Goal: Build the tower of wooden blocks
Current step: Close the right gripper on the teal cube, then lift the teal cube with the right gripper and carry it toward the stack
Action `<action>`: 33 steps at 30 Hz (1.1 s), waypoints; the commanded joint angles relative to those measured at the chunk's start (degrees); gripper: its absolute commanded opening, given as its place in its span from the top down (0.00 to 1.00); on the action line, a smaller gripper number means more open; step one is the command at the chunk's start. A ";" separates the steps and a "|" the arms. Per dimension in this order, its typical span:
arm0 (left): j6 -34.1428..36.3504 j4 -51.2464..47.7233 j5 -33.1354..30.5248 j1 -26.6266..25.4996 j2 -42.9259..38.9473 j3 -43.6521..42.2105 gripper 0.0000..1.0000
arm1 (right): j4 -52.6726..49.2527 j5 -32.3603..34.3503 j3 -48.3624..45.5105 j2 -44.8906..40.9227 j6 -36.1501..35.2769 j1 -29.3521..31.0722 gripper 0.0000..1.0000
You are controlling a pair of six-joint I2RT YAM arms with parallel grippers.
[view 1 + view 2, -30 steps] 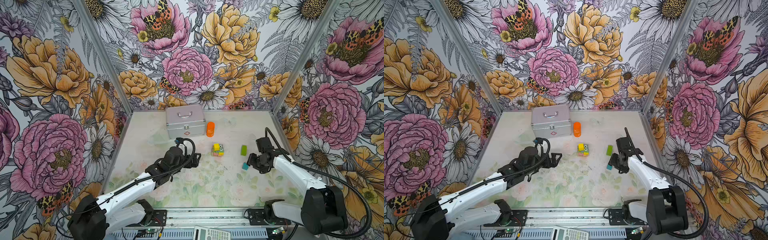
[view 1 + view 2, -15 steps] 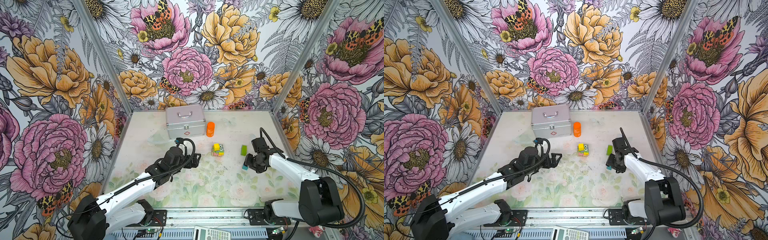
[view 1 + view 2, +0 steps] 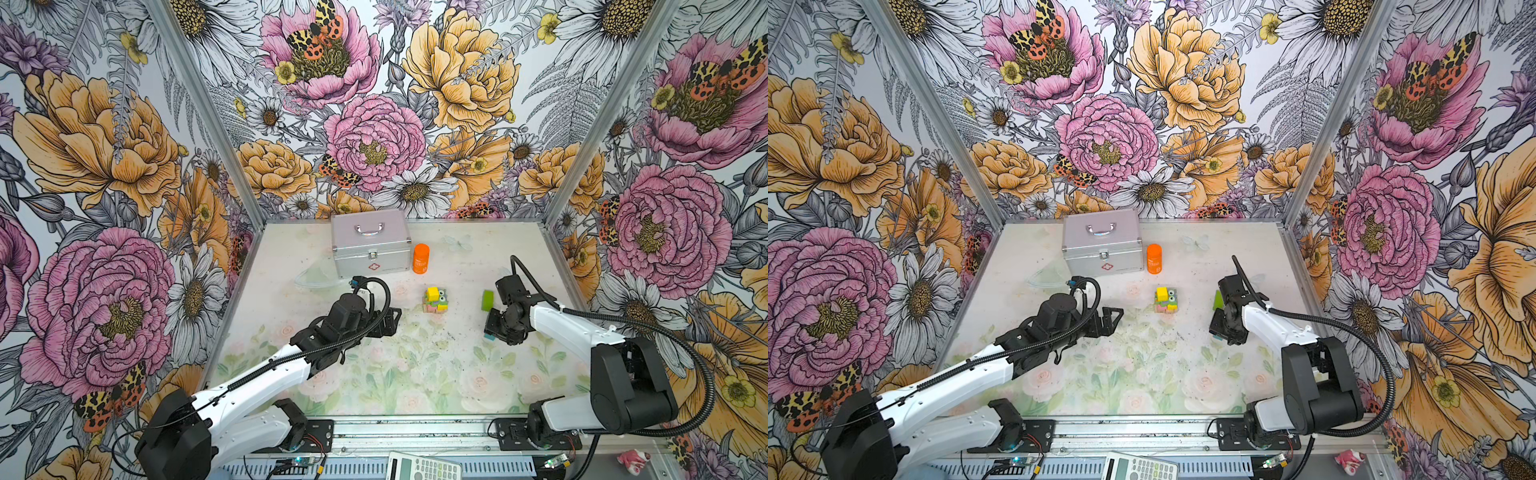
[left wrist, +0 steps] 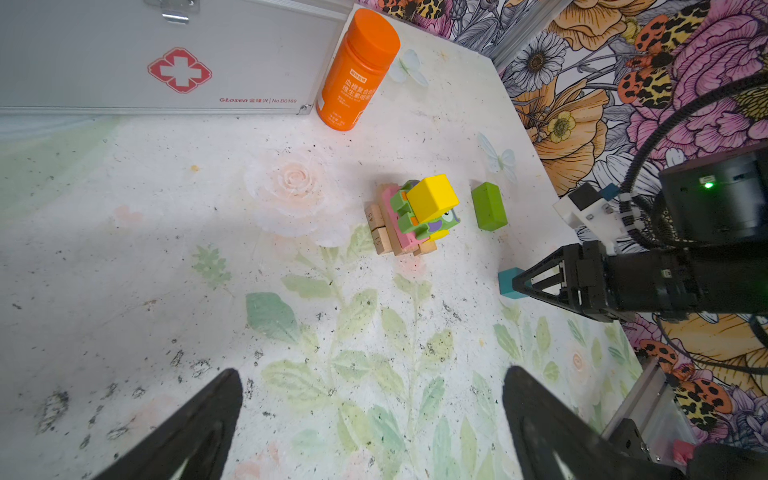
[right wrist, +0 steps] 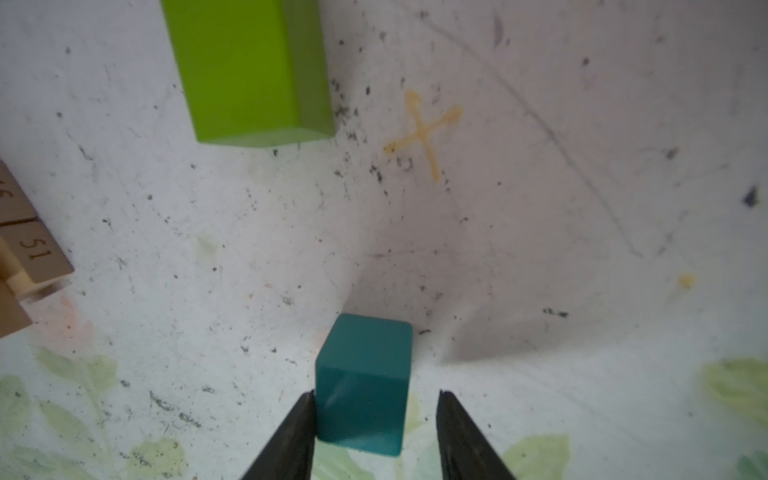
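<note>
Evidently the right pincer [image 5: 376, 397] straddles the teal cube [image 5: 365, 365], narrow but unclamped, to carry it to the tower [image 4: 415, 216], while the left pincer [image 4: 372, 386] hangs wide, empty.

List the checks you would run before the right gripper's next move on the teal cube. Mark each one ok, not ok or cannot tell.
1. The small teal wooden cube sits between the right gripper's jaws: ok.
2. Both jaws press on the cube: not ok, a gap shows on one side.
3. The lime-green wooden bar lies apart from the cube: ok.
4. The multicoloured block tower stands, with the yellow cube on top: ok.
5. The left gripper is open and away from the tower: ok.
6. The tower's top is level enough for another block: cannot tell.
</note>
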 commanded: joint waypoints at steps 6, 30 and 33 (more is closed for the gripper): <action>1.05 -0.69 -0.45 -0.08 -0.92 2.02 0.01 | 0.93 1.28 2.70 2.03 -0.40 0.45 0.56; 0.79 -1.94 -1.15 -0.26 -2.20 2.03 0.01 | 0.31 0.21 3.97 1.67 -1.69 0.47 0.68; 0.87 -2.21 -1.57 -0.27 -3.15 1.71 0.01 | -0.13 -0.09 4.41 0.97 -2.00 0.48 0.68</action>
